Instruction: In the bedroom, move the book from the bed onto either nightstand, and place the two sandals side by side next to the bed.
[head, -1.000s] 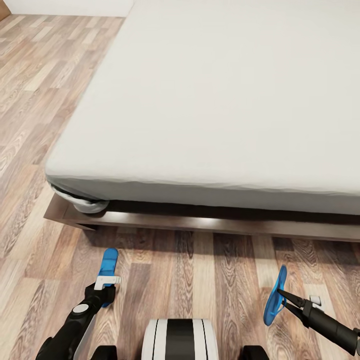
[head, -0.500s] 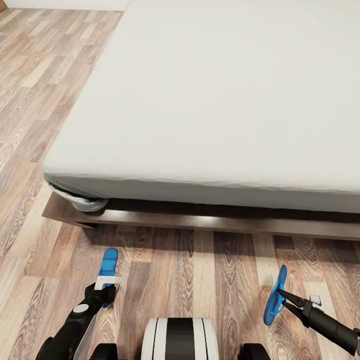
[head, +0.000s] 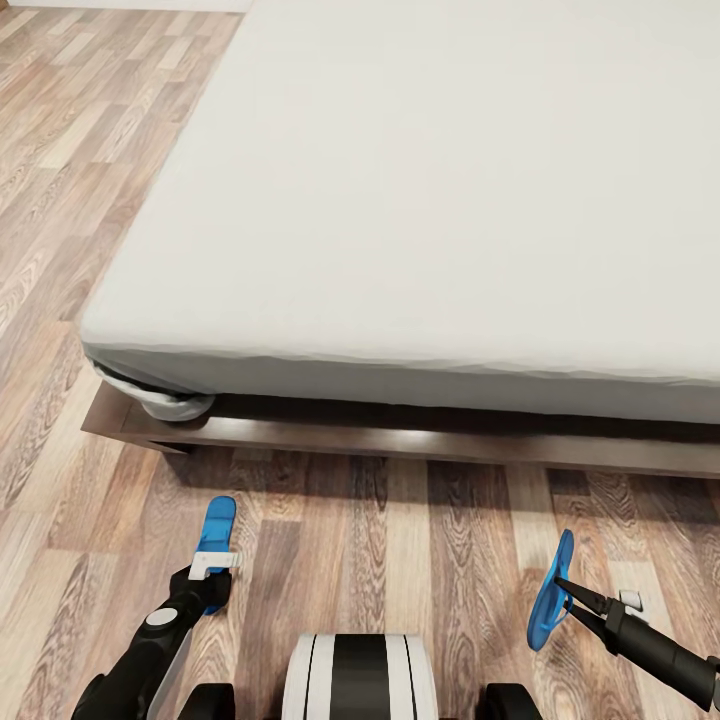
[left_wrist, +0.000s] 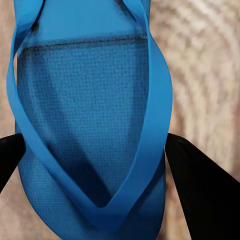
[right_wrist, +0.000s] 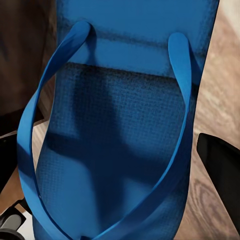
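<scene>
Left gripper (head: 212, 580) clamped on one blue sandal (head: 216, 535), lower left of frame. Right gripper (head: 562, 590) clamped on other sandal (head: 550, 598), lower right. Positioned before bed (head: 400, 440) on wood floor (head: 400, 540).

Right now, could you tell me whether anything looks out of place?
Yes: at the bed's near left corner, the sheet hangs bunched below the mattress onto the frame. The rest looks tidy.

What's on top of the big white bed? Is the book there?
The bed has nothing on the part of its off-white mattress in the head view, no book. The far end runs out of the picture, so what lies there cannot be seen.
</scene>
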